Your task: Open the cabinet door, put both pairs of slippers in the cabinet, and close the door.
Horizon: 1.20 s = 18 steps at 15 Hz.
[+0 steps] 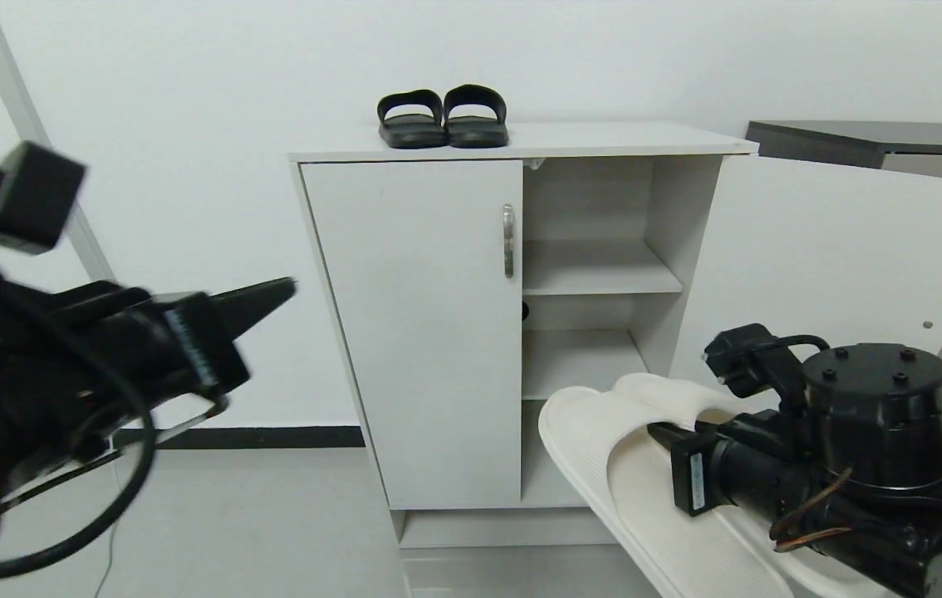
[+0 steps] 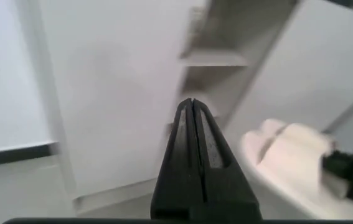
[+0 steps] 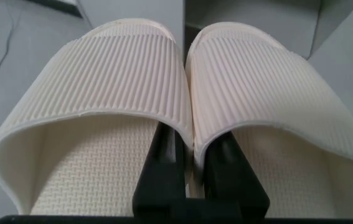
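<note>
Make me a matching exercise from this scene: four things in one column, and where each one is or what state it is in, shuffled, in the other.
Column one:
1. black slippers
2. white slippers
3. left door
4. right door

Column two:
A. swung open
B. on top of the cabinet
C. shut
D. held in the right gripper

Pairs: 1-B, 2-D, 3-C, 4-A
</note>
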Tool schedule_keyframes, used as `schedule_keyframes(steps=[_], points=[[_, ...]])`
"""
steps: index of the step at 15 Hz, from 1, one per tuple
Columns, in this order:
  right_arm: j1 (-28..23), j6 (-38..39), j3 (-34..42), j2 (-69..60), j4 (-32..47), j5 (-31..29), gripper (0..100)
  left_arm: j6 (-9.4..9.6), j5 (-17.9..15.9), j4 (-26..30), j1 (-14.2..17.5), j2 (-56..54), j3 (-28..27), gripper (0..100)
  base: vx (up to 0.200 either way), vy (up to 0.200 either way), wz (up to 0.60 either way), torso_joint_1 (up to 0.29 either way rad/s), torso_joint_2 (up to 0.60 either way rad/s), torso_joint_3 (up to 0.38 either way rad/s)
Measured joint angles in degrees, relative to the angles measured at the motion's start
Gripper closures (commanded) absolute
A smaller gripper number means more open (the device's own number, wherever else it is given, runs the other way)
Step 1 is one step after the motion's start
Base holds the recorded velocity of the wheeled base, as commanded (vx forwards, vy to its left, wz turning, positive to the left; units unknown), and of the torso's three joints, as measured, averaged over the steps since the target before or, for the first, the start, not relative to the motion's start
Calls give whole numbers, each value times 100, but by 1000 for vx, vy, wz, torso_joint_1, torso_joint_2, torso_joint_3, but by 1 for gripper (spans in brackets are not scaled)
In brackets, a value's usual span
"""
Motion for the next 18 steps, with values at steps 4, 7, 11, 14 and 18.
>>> schedule_keyframes(steps=[4,7,11,14,18], points=[[77,60,-140,394,-43,-230,100,239,607,1527,870,-2327,992,100,0,0,0,0,0,0],[140,60,-144,579,-93,-310,100,306,913,2604,1679,-3945,1701,100,0,0,0,0,0,0],[185,60,-121,673,-106,-307,100,507,952,2939,2514,-5311,2726,100,0,0,0,0,0,0],[215,60,-111,702,-111,-310,100,767,741,2948,2603,-5987,3209,100,0,0,0,0,0,0],[251,60,-102,769,-111,-318,100,827,254,2781,2679,-6442,3584,100,0,0,0,0,0,0]])
